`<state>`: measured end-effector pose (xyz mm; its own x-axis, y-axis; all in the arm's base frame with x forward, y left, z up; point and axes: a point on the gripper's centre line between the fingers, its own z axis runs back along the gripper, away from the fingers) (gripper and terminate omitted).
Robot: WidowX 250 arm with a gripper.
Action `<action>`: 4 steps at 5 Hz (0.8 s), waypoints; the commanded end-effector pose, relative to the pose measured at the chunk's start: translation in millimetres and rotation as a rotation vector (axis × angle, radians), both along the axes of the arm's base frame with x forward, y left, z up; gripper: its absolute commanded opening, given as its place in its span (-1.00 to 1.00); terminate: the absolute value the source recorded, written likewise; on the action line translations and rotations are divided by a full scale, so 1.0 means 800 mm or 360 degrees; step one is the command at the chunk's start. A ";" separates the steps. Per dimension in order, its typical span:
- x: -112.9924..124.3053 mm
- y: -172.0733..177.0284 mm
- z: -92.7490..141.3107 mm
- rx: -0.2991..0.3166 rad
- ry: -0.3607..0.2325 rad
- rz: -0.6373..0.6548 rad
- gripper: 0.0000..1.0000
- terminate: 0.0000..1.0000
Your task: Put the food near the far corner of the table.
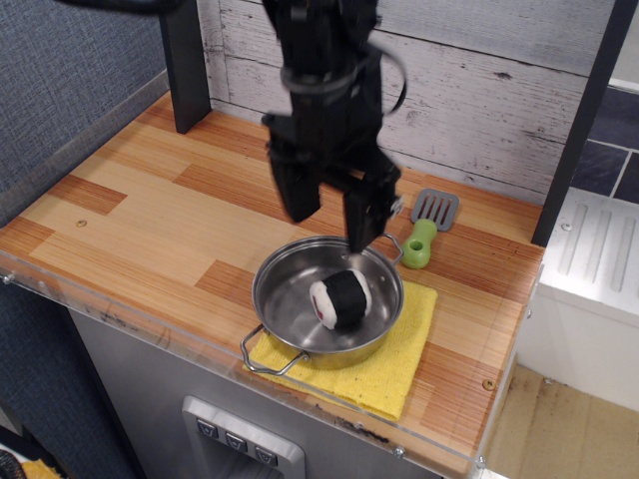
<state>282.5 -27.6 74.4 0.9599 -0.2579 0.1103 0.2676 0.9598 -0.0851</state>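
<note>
The food, a small sushi roll with a black wrap and white ends, lies on its side inside a steel pan at the front right of the wood-plank table. My gripper hangs just above the pan's far rim, above and slightly behind the roll. Its two black fingers are spread apart and hold nothing. It does not touch the roll.
The pan sits on a yellow cloth near the clear front edge. A green-handled grey spatula lies just right of the gripper. A dark post stands at the far left corner, and a whitewashed plank wall runs along the back.
</note>
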 end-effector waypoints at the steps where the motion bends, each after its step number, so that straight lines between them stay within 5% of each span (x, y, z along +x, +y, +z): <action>1: -0.011 -0.004 -0.026 -0.0001 0.0084 -0.0115 1.00 -1.00; 3: -0.013 -0.011 -0.051 0.0047 0.0175 -0.0153 1.00 -1.00; 4: -0.008 -0.010 -0.050 0.0049 0.0180 -0.0142 -1.00 -1.00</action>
<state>281.0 -48.2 23.1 0.9421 -0.3335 -0.0349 0.3289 0.9393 -0.0975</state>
